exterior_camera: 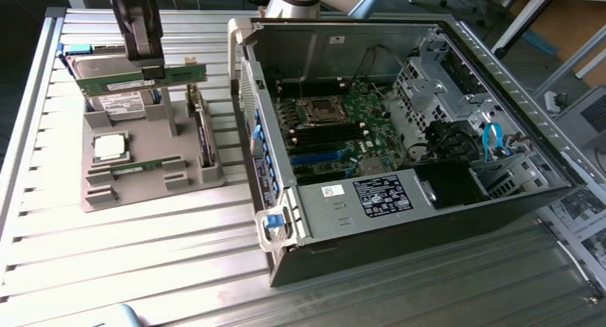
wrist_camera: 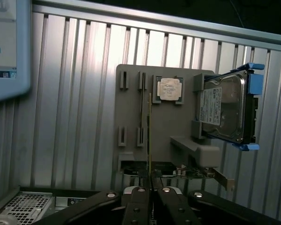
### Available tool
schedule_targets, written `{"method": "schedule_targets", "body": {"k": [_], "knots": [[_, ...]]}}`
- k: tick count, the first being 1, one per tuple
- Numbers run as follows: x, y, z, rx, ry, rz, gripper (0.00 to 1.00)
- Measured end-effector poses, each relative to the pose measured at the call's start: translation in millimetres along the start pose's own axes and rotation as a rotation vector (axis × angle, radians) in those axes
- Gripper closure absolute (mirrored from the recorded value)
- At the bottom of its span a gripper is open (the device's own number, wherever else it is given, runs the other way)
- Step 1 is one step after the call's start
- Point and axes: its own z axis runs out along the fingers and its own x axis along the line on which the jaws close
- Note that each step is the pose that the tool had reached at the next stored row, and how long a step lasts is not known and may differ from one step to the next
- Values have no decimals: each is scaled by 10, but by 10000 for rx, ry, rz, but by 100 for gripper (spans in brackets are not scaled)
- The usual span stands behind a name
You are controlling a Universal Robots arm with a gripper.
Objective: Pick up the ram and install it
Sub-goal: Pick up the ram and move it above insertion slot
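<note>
The gripper (exterior_camera: 149, 66) is clamping the ram (exterior_camera: 109, 77) by its upper edge, holding it level over the grey parts tray (exterior_camera: 142, 189), likely leaving its contact edge free.

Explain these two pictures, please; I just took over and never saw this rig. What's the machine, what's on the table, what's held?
The machine is one robot arm ending in a gripper. One picture comes from a camera off the arm, looking down on a ribbed metal table. The other comes from a camera on the wrist, looking past the fingers. On the table stand an open computer case and a grey parts holder carrying a square silver CPU and a hard drive. The gripper is shut on the ram, the thin green stick, held above the holder.
</note>
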Motion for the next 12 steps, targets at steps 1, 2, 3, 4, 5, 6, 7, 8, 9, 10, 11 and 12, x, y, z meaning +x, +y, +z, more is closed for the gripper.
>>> {"method": "schedule_targets", "body": {"k": [1,2,3,4,5,6,7,8,9,10,11,12], "knots": [[1,-10,0,0,0,-1,88],[2,-20,0,1,0,-1,88],[3,-29,-1,0,0,-1,88],[4,-37,0,1,0,-1,88],[5,-47,-1,0,1,-1,88],[6,-56,-1,1,1,0,88],[7,-62,-1,1,0,0,88],[8,-71,-2,0,2,0,88],[8,-79,-2,0,1,-1,88],[9,-87,-2,1,1,-1,88],[10,-96,-2,0,2,0,88],[11,-104,-2,0,2,0,88]]}}
